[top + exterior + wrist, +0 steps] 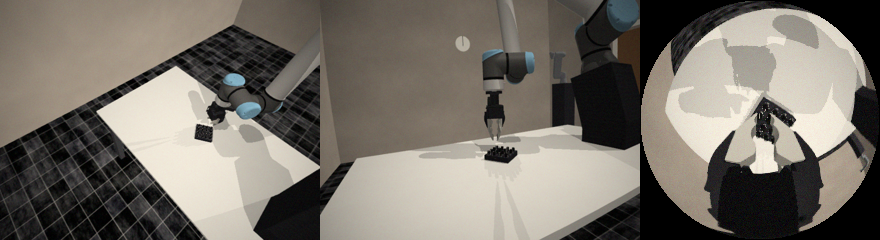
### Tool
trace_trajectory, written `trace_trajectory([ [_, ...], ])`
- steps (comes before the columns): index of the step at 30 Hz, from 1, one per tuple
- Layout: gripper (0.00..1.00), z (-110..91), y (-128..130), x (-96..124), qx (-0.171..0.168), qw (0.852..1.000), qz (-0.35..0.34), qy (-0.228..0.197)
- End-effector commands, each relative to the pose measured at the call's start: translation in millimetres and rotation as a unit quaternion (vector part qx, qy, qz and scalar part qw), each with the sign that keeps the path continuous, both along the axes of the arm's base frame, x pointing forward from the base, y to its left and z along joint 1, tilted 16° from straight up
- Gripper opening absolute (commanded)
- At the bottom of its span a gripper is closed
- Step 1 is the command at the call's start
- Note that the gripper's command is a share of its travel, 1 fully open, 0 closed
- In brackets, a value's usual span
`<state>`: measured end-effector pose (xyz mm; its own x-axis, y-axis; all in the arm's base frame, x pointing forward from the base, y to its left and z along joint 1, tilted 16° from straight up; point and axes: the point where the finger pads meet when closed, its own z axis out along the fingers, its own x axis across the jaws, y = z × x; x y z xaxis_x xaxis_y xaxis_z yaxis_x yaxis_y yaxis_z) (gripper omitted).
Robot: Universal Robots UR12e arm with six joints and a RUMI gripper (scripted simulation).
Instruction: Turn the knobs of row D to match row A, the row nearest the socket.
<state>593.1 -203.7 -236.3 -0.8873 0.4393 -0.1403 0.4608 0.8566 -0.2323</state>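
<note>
The black knob box [203,132] lies flat near the middle of the white table, with several rows of small upright knobs on top. It also shows in the exterior view [500,154] and in the wrist view [771,119]. I cannot read the knob marks or find the socket side at this size. My gripper [494,138] points straight down and hangs clear above the box's far edge, touching no knob. Its fingers stand almost together with only a narrow gap, and nothing is between them. It also shows in the top view [215,120] and in the wrist view [765,112].
The arm's black base block [606,103] stands on the table's right end. A second dark pedestal [561,103] with a grey device stands behind the table. The table edge [144,165] drops to a tiled floor.
</note>
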Motion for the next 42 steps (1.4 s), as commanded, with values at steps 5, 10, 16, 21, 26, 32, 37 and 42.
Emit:
trace_trajectory([
  [5,0.11,2.3,4.0,-5.6,0.002,1.000,-0.001,0.005],
  [10,0.11,2.3,3.5,-4.7,0.002,1.000,-0.001,0.005],
  [16,1.00,2.7,3.6,-4.7,0.002,1.000,0.000,0.004],
  [21,1.00,10.8,6.8,-5.1,0.002,1.000,0.000,0.005],
  [26,1.00,32.2,12.7,-5.4,0.002,1.000,0.000,0.005],
  [32,1.00,56.3,19.4,-5.7,0.002,1.000,0.000,0.005],
  [37,1.00,86.6,27.8,-6.0,0.002,1.000,0.000,0.005],
  [42,1.00,107.8,33.7,-6.3,0.002,1.000,0.000,0.005],
])
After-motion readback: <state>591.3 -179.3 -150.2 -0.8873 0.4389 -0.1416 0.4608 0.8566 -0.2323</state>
